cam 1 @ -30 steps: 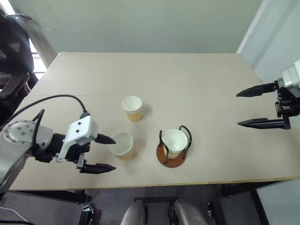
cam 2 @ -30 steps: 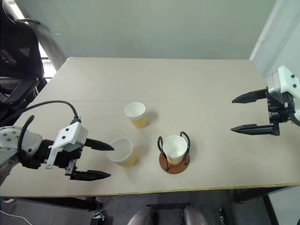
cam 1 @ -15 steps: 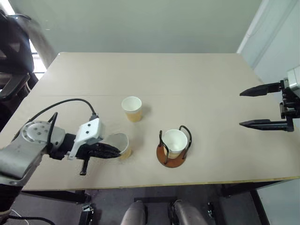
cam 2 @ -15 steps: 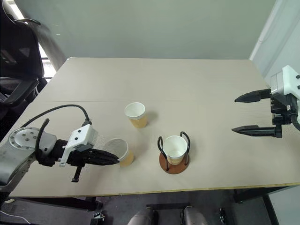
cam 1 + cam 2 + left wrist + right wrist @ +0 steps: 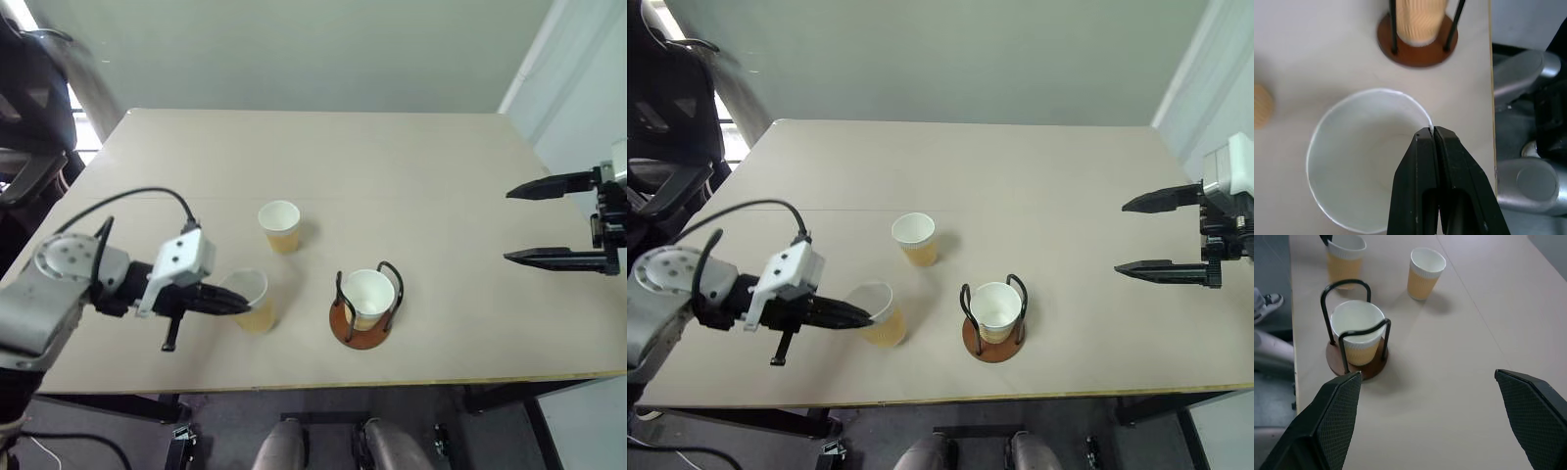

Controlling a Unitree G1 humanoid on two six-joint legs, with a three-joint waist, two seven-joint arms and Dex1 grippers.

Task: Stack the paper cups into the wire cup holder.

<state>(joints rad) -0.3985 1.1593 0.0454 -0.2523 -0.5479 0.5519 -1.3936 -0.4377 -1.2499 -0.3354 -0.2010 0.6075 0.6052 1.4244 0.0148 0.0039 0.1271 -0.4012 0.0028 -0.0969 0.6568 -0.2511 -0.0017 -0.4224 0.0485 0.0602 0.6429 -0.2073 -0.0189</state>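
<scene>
Table (image 5: 411, 176) | left gripper (image 5: 238, 304) clenched on cup (image 5: 251, 303) rim | right gripper (image 5: 506, 226) released, partly cropped

A pale beige bench (image 5: 392, 166) carries a wire cup holder (image 5: 363, 315) near its front edge, its reddish-brown disc flat on the top with one paper cup (image 5: 368, 294) standing inside the black loops. A second cup (image 5: 279, 225) stands upright farther back to the left. A third cup (image 5: 250, 301) sits left of the holder, tilted, its rim pinched.

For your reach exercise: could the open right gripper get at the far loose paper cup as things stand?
Probably yes: the right gripper is open, and bare table lies between it and the far paper cup.
</scene>
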